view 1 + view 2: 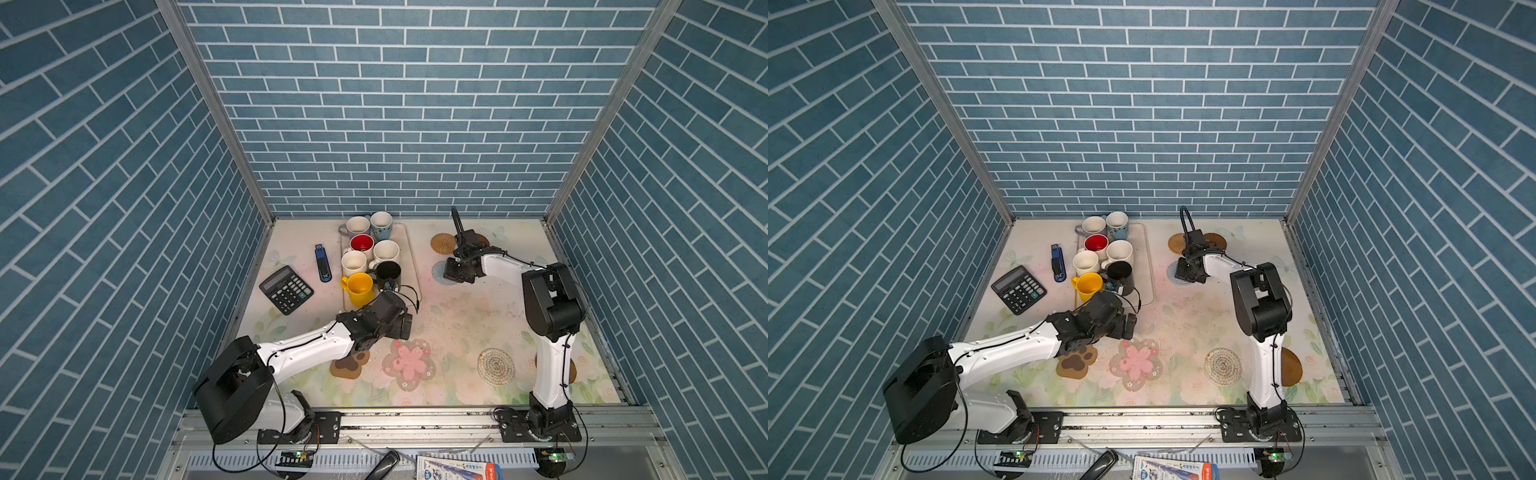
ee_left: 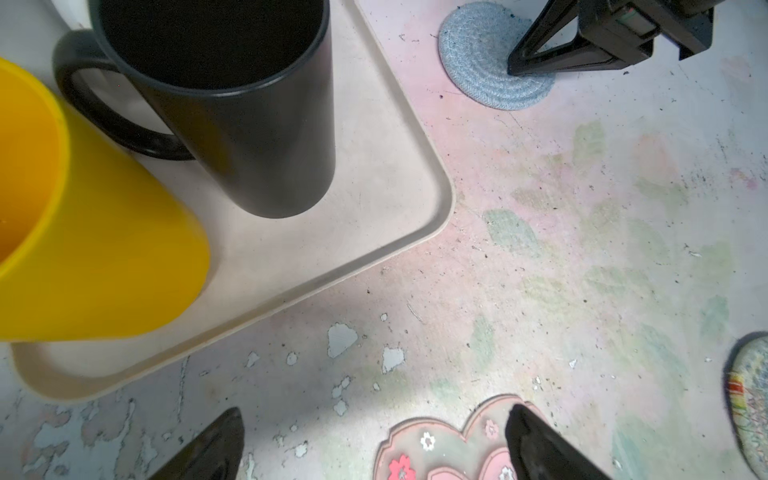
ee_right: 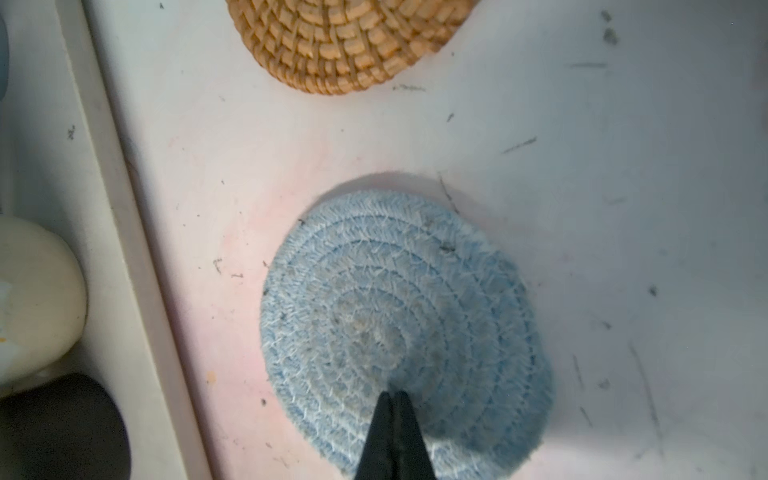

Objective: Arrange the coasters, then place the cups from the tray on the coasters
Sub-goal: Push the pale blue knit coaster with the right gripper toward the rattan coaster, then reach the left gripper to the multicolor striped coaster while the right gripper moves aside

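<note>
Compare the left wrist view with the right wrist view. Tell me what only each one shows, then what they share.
Only the left wrist view: the yellow cup, the pink flower coaster and the left gripper, jaws open. Only the right wrist view: the tan woven coaster and a white cup on the tray. Both: the pale blue coaster, the tray's rim, and the right gripper, shut, its tips over that blue coaster.
</note>
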